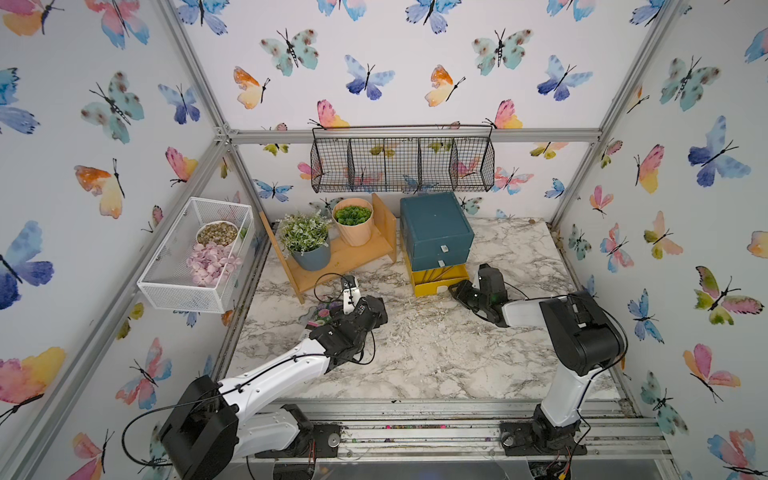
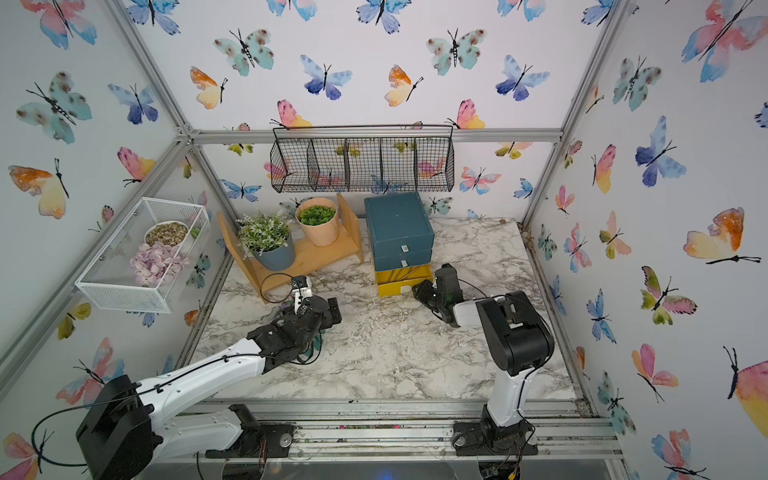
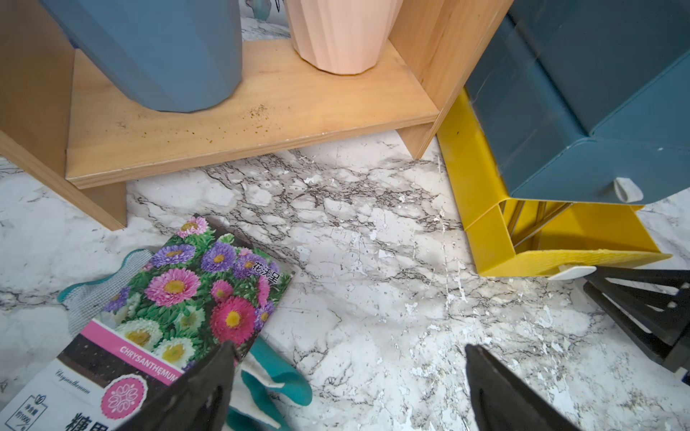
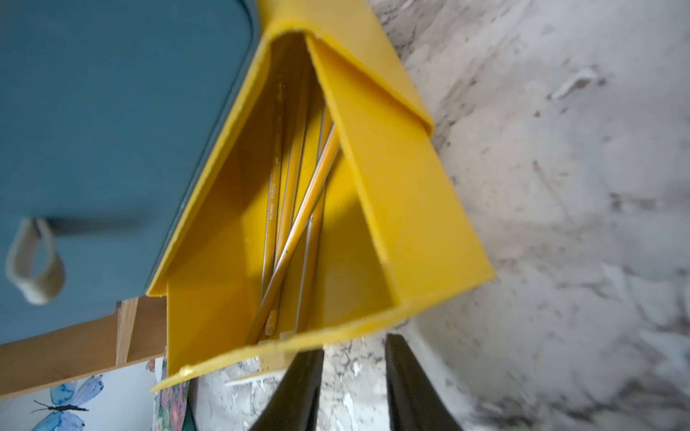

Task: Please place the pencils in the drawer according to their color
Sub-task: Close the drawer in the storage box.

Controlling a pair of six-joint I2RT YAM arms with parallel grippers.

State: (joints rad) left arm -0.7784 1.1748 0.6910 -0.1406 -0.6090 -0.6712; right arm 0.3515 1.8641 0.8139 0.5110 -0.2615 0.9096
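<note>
Marble-look bench (image 1: 415,353), scuffed w/ pale flecks. Boxy matte teal chest (image 1: 434,220) at back. Its glossy yellow drawer (image 1: 436,280) stands out for loading. R end effector (image 4: 354,347) sits just off the drawer's front lip, part-spread, empty, prob. to shut it. L end effector (image 3: 349,347) spread wide, idle. Slim gold-tan pencils (image 4: 295,209) lie crossed inside, colour-matched.

The left arm (image 1: 270,374) stretches low from the tabletop's (image 1: 415,357) near-left corner, its left gripper (image 3: 347,373) spread wide. The right arm (image 1: 582,332) folds forward, its right gripper (image 4: 353,377) narrowly parted, holding nothing.
</note>
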